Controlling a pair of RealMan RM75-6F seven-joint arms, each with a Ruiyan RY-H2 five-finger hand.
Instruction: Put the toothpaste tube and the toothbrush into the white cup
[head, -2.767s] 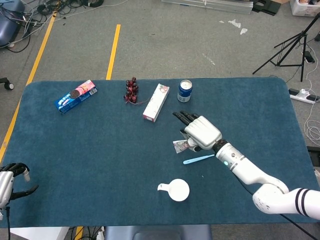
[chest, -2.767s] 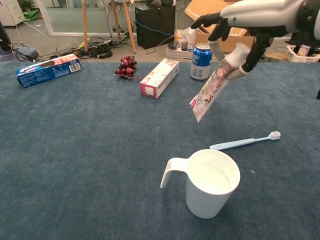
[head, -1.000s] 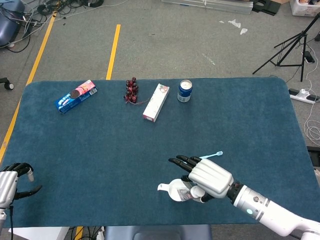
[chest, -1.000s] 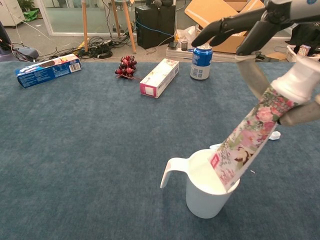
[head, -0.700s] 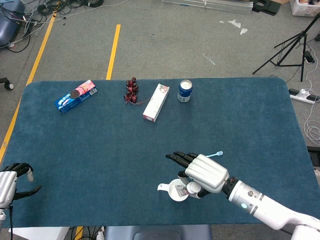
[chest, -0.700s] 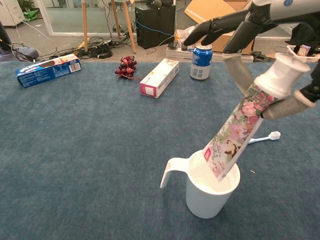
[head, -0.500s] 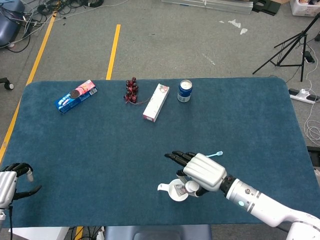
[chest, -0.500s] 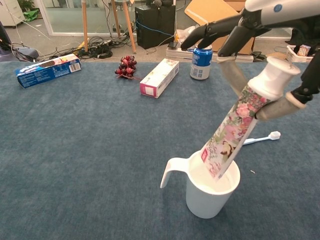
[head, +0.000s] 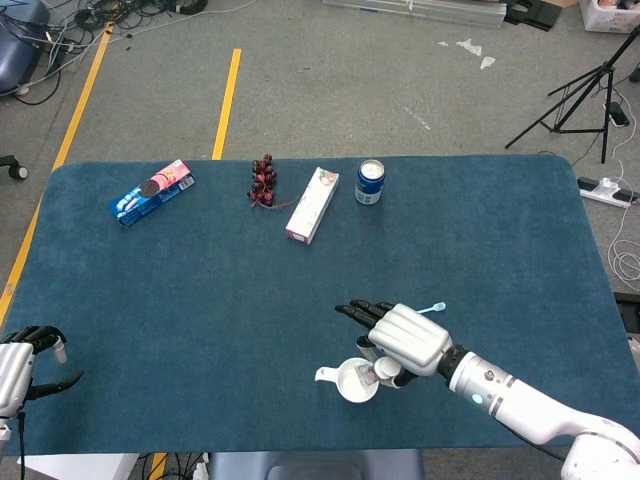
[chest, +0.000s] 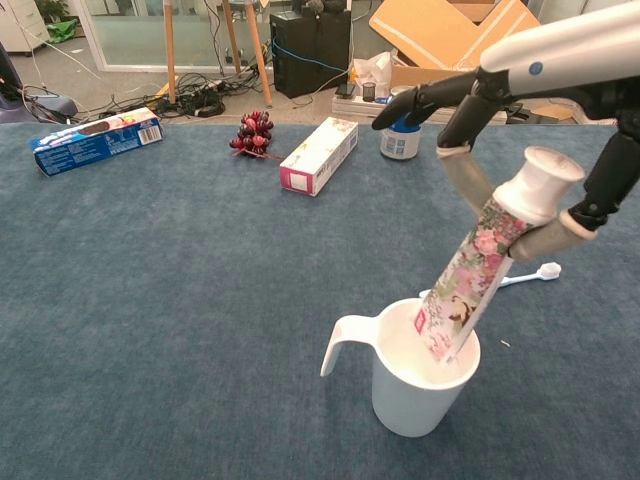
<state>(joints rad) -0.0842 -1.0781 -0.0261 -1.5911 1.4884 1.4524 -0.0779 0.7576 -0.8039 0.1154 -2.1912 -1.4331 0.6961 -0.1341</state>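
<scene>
The toothpaste tube (chest: 470, 275) has sunk deeper into the white cup (chest: 415, 385) (tilted), right hand (head: 408, 340) fingers (chest: 463, 178) gripping it.

head view looks steeply down over the whole table (head: 150, 300); chest view sits low, close, facing across it

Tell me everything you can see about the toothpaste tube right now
The toothpaste tube is a soft-looking tube printed with pink flowers, topped by a wide white cap. It tilts cap-up toward the right, its flat crimped end already inside the white cup, near the rim. The right hand grips it just under the cap. Nothing else touches it.
</scene>
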